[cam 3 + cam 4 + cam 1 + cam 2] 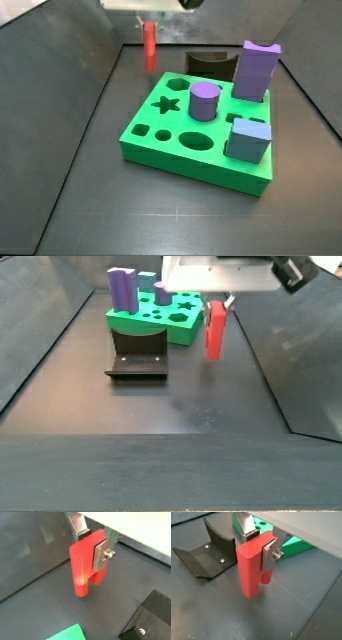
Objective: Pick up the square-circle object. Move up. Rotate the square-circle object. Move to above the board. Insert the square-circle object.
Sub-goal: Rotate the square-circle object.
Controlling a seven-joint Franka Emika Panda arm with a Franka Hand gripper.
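The square-circle object (81,567) is a slim red block, and my gripper (92,543) is shut on its upper end. It hangs upright from the silver fingers (270,553), with its lower part (250,577) free below them. In a side view the red piece (151,48) hangs beyond the far left corner of the green board (201,165), off to its side and not over it. In another side view the red piece (214,334) is to the right of the board (154,324), under the gripper (218,298).
On the board stand a tall purple notched block (258,70), a purple cylinder (203,101) and a grey-blue cube (249,138). The black fixture (138,358) sits on the floor near the board. Dark walls enclose the floor on both sides.
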